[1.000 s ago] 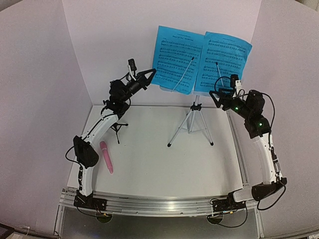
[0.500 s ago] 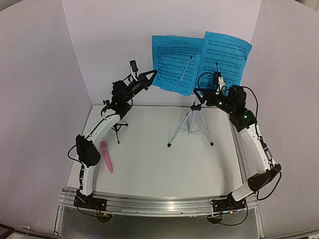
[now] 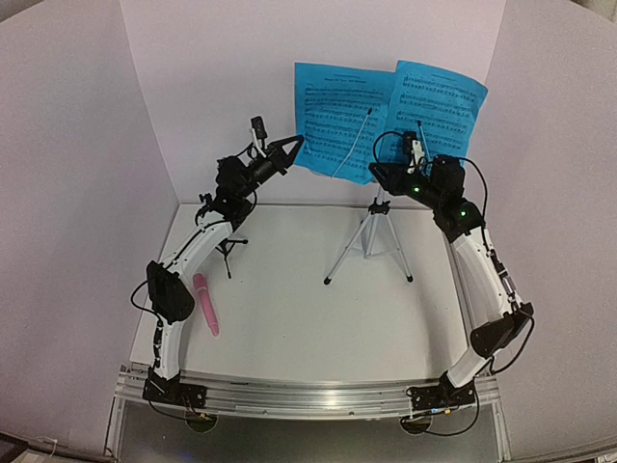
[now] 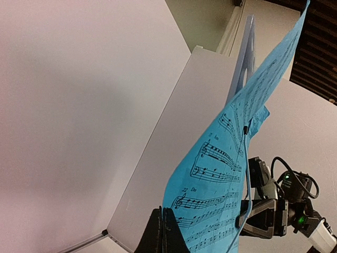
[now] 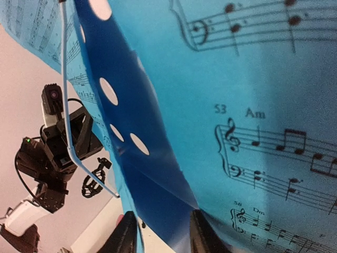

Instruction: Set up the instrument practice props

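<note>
At the left jaws: shut flat on the lower left edge of the left sheet-music page (image 4: pixel 221 174), thin bright-blue paper printed with black staves and bowed into a curve.

Between the right jaws: the bottom lip of the music stand (image 5: pixel 134 105), a smooth blue panel punched with round holes. The right sheet-music page (image 3: pixel 439 101) lies against it. I log these jaws as narrow and straddling that lip; I cannot tell whether they press on it.

Up and left of the right jaws: a thin pale wire retainer (image 5: pixel 68 132), bent at its end.

Below the right jaws: silver tripod (image 3: pixel 369 241), slim splayed legs on the white counter (image 3: pixel 318 328).

Well below the left jaws: small black tripod holder (image 3: pixel 228 249), standing. Near it, apart: pink stick microphone (image 3: pixel 206 304), a smooth rounded rod lying flat.
</note>
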`<state>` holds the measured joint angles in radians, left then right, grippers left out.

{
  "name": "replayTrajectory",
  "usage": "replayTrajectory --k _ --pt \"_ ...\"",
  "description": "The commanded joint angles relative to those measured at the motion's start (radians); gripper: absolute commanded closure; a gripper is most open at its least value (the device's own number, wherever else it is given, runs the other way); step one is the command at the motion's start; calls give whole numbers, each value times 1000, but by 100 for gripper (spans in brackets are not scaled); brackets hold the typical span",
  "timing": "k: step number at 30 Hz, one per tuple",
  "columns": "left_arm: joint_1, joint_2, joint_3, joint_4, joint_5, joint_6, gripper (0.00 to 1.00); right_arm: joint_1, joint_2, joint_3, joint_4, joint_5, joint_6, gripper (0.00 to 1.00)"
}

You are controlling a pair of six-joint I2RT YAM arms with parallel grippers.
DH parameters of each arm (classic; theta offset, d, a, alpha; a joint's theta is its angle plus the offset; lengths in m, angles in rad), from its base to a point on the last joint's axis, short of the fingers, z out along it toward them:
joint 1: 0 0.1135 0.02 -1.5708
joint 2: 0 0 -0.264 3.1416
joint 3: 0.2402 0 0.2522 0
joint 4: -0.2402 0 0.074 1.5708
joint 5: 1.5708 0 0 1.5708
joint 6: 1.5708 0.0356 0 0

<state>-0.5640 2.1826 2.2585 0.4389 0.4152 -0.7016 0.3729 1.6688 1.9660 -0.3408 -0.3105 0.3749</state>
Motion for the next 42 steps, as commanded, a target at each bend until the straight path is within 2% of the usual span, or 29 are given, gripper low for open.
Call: replayTrajectory --k 1,6,9,34,42 --pt "4 -25 43 36 5 25 100 8 6 43 38 -19 5 77" --pt "5 -30 39 35 19 28 100 8 -8 37 42 11 -18 94" --pt "4 -32 37 26 26 33 100 8 -2 43 42 19 -30 100" --pt "-12 -32 30 -5 83 85 100 8 -42 11 37 216 -187 100" --pt "-11 -34 30 4 81 88 100 8 -30 8 37 176 -170 100"
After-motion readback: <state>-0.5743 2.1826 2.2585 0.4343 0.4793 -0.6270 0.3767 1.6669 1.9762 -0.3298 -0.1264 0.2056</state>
